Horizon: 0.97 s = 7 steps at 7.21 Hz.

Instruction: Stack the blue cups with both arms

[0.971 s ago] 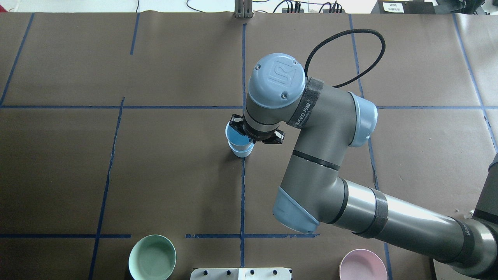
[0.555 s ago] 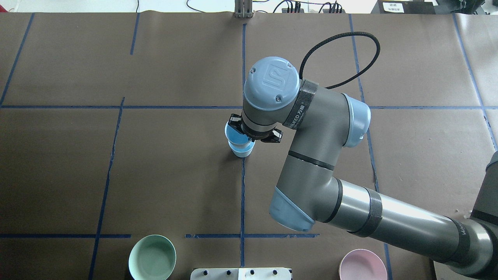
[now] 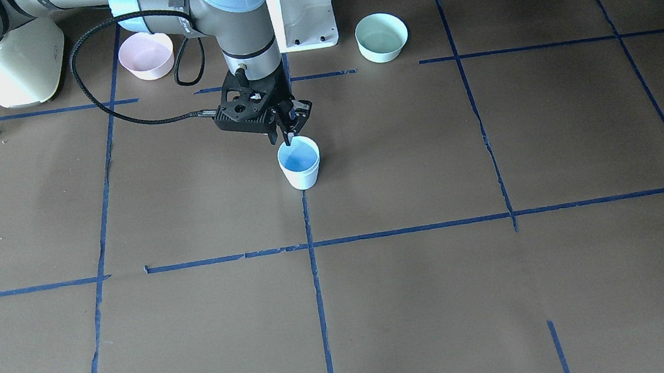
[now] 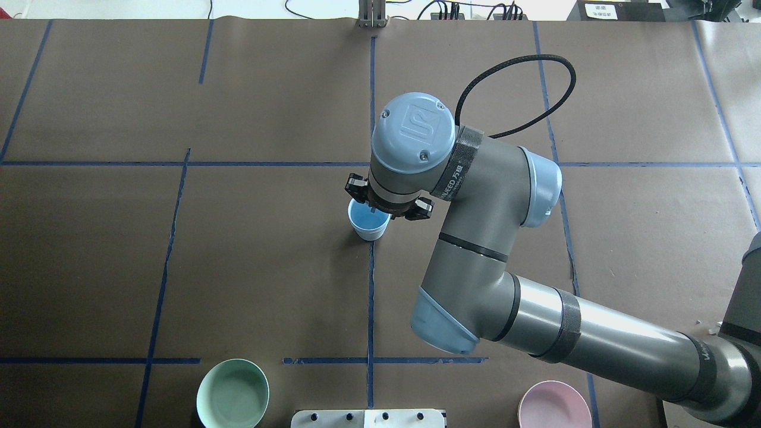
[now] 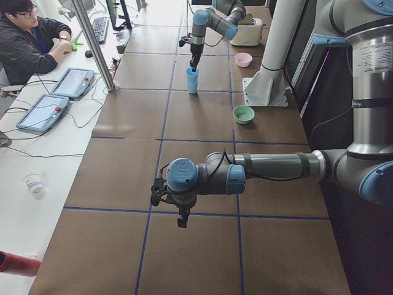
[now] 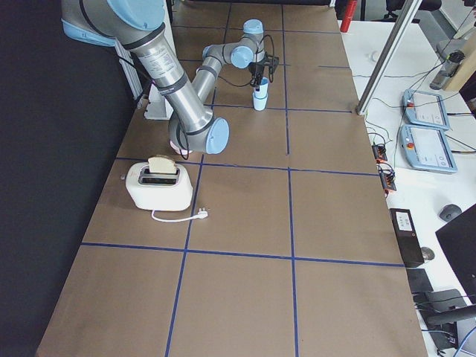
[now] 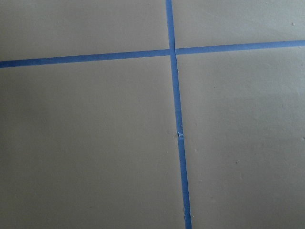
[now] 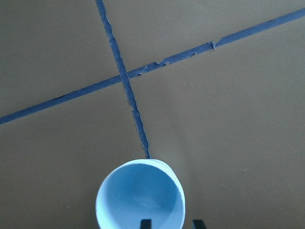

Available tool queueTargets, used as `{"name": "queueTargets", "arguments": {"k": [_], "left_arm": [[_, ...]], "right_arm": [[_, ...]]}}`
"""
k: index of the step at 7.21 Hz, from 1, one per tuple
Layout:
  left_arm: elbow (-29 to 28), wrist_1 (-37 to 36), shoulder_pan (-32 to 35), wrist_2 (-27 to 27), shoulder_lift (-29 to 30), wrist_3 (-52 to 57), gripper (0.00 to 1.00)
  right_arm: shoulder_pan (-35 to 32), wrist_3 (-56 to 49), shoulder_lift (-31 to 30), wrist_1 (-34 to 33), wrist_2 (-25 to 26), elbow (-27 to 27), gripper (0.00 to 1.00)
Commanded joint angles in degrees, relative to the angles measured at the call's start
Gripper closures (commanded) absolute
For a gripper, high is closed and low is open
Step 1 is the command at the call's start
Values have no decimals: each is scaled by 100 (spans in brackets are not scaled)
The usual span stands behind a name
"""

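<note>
Surface: table (image 4: 267, 267) being crossed by tape (image 4: 370, 297).
Change: cups (image 3: 299, 164) now being seen nested.
Right gripper (image 3: 289, 133): apart.
Left gripper (image 5: 182, 220): cannot tell.

Whitish-outside blue cups (image 3: 300, 172), blue-lined brown table (image 3: 447, 299), toaster (image 6: 160, 190) seemingly cream

UR logo embossed on blue joint cap (image 4: 416, 128) of right arm (image 4: 594, 339); black strap (image 4: 456, 169) reads "UEED", rest unclear.
</note>
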<state>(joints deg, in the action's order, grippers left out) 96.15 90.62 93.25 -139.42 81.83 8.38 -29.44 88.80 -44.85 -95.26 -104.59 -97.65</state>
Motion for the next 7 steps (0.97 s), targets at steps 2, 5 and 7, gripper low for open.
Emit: {"name": "queueTargets", "arguments": {"k": [2,5,7], "left_arm": [[0,0,0,2,0,-3,0],[-35,-18,-18,46,17,-30,0],[43,-88,-61,186,184,-30,0]], "right_arm": [[-27,-125,-24,43,-18,0,0],[-1226,-1823,-583,34,-1322,-52,0],[-2526,-4184,-1461,34,-2229,-52,0]]}}
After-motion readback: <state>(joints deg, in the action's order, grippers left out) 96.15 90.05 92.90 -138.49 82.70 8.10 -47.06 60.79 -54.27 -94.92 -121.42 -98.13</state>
